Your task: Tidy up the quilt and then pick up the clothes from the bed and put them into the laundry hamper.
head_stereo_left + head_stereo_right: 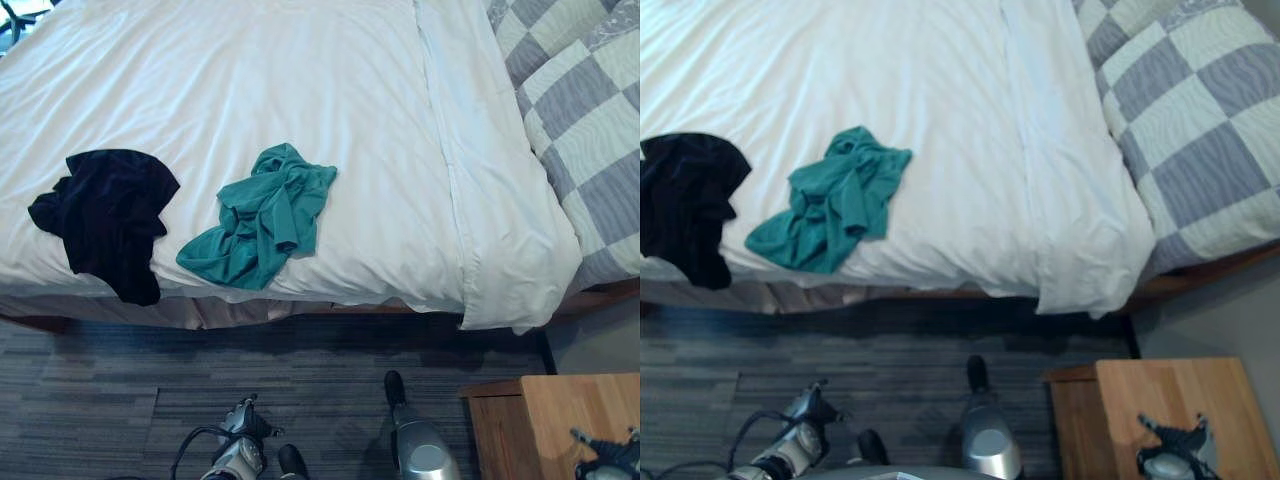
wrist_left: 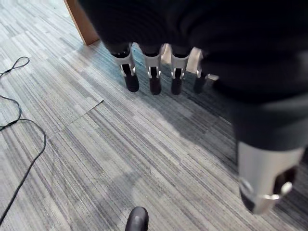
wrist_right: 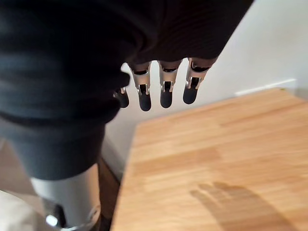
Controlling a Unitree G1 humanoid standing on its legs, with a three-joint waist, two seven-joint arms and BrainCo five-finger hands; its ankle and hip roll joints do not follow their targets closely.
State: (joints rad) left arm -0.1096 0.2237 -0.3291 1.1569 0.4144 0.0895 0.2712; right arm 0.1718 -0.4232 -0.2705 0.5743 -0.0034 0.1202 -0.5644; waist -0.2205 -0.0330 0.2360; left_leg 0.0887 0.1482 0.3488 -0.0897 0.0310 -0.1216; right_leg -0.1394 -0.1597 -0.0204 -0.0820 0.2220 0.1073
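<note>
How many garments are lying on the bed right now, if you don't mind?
2: a black garment at the bed's near edge, and a green garment beside it, nearer the pillows.

Left hand [image 2: 159, 72] low, fingers relaxed, right hand [image 3: 159, 91] likewise, apparently empty

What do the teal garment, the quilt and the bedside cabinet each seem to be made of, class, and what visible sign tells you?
Teal garment: soft knit fabric, probably; it lies crumpled in limp matte folds. Quilt: smooth white woven cloth, likely cotton, with fine creases and a faint sheen. Bedside cabinet: light wood or wood veneer, with visible grain and a satin finish.
</note>
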